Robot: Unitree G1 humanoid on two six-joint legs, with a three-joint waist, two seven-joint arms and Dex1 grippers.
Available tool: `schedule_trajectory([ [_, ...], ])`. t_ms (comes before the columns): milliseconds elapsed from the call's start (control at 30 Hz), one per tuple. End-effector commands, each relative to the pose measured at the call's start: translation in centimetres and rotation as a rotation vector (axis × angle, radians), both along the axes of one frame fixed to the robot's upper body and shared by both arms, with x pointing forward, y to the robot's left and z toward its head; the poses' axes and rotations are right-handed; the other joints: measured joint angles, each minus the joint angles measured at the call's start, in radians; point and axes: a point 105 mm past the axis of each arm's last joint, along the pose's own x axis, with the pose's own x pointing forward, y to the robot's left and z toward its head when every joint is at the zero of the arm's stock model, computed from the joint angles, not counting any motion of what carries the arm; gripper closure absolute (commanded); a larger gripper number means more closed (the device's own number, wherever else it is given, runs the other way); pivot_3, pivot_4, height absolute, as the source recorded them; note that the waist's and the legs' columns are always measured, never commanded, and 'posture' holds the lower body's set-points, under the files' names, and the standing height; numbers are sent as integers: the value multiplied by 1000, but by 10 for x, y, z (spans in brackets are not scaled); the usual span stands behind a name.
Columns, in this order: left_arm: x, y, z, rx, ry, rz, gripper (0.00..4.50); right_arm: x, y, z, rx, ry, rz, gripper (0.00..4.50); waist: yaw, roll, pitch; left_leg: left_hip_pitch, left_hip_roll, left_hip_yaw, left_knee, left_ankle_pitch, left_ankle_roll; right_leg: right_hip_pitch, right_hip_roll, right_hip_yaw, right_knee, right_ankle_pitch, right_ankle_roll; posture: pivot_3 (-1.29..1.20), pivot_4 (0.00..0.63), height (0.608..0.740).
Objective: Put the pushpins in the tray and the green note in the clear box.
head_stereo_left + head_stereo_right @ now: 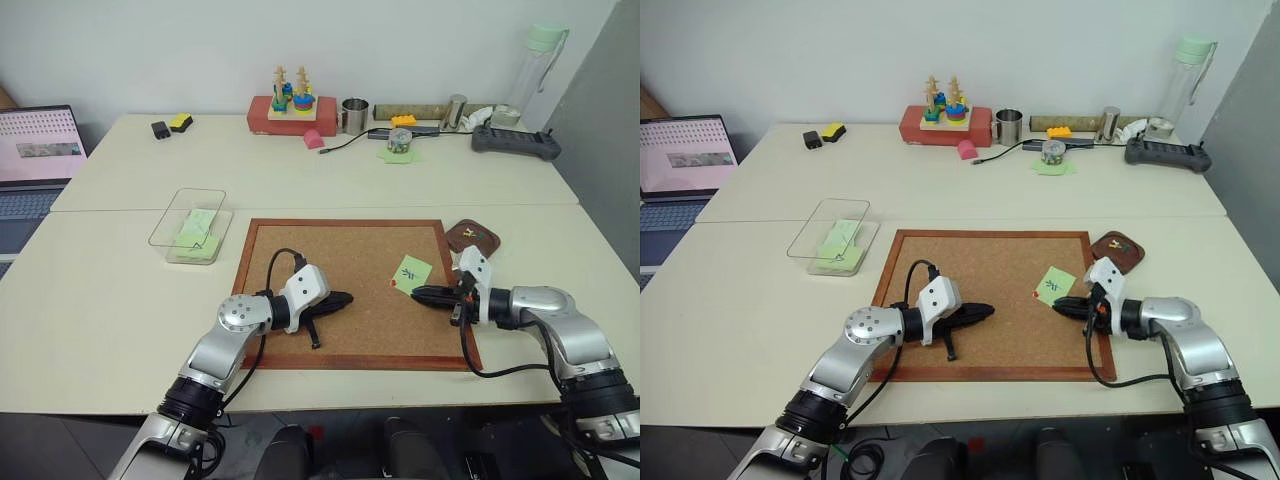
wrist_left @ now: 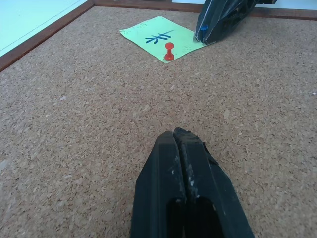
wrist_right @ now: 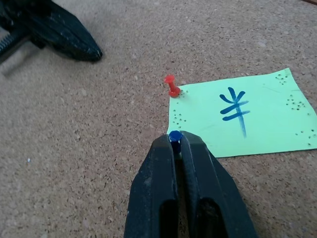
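On the cork board [image 1: 340, 290] at frame centre, the green note [image 3: 237, 116] lies right of middle, pinned by a red pushpin [image 3: 172, 86]. The right gripper [image 3: 176, 141] is clamped on the blue pushpin [image 3: 175, 136] at the note's edge; a crooked pull could tear or drag the paper. The left gripper [image 2: 179, 144] rests closed, empty. The tray [image 1: 473, 237] sits just right of the board, the clear box [image 1: 190, 225] far left.
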Motion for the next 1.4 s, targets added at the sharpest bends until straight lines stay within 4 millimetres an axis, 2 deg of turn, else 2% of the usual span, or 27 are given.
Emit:
schedule_trajectory([
  [33, -4, 8, -20, 65, 58, 12, 4500, 4, -4, 45, 92, -104, -1, 4460, -1, 0, 0, 0, 0, 0, 0, 0, 0, 0, 0, 0, 0, 0, 0, 0, 150, 740],
  [300, -3, 8, -21, 70, 59, 9, 4500, 8, -5, 57, 130, -119, -31, 4460, -1, 0, 0, 1, 0, 0, 0, 0, 0, 1, 1, 0, 0, -1, 1, 0, 150, 740],
  [400, -4, 8, -21, 71, 59, 9, 4500, 24, -19, 67, 163, -163, -143, 4460, -1, 0, 0, 1, 0, 0, 0, 0, 0, 1, 1, 0, 0, -1, 1, 0, 150, 740],
  [467, -4, 8, -22, 71, 60, 9, 4500, 40, -37, 70, 137, -196, -273, 4460, -2, 0, 0, 1, 0, 1, 0, 0, 0, 1, 1, 1, 0, -1, 1, 0, 150, 740],
  [533, -4, 7, -22, 71, 60, 9, 4500, 56, -58, 67, 78, -224, -409, 4460, -1, 0, 0, 2, 0, 1, 0, 0, 0, 1, 1, 1, 1, 0, 1, 0, 150, 740],
  [633, -4, 6, -22, 70, 61, 7, 4500, 69, -77, 57, 1, -215, -523, 4460, 0, 0, 0, 2, 0, 1, 0, 0, 0, 1, 1, 1, 0, 0, 0, 0, 150, 740],
  [767, -4, 5, -22, 69, 58, 4, 4500, 76, -89, 42, -84, -196, -592, 4460, 0, 0, 0, 1, 0, 1, -1, 0, 0, 0, 1, 1, 0, 1, -1, 0, 150, 740],
  [967, -4, 5, -22, 69, 56, 6, 4500, 86, -100, 35, -102, -217, -672, 4460, -2, 1, 0, 2, 0, 3, 0, 0, 0, 1, 1, 2, 0, 1, -1, 0, 150, 740],
  [1033, -4, 5, -22, 69, 55, 10, 4500, 86, -101, 34, -94, -206, -675, 3939, -1, 1, -1, 2, 0, 3, 0, 0, 0, 1, 1, 2, 1, 1, -1, 0, 150, 740],
  [1100, -3, 6, -22, 71, 56, 14, 4500, 87, -101, 35, -62, -191, -684, 3773, -1, 1, -1, 2, 0, 3, 0, 0, 0, 1, 1, 2, 0, 1, -1, 0, 150, 740],
  [1233, -4, 6, -22, 70, 57, 16, 4500, 87, -102, 42, -17, -195, -688, 2856, -1, 1, -1, 2, 0, 3, 0, 0, 0, 1, 1, 2, 0, 1, -1, 0, 150, 740],
  [1400, -4, 6, -23, 68, 58, 17, 4500, 78, -94, 59, -16, -255, -592, 1892, -1, 1, -1, 2, 0, 3, 0, 0, 0, 1, 1, 2, 1, 1, -1, 0, 150, 740],
])
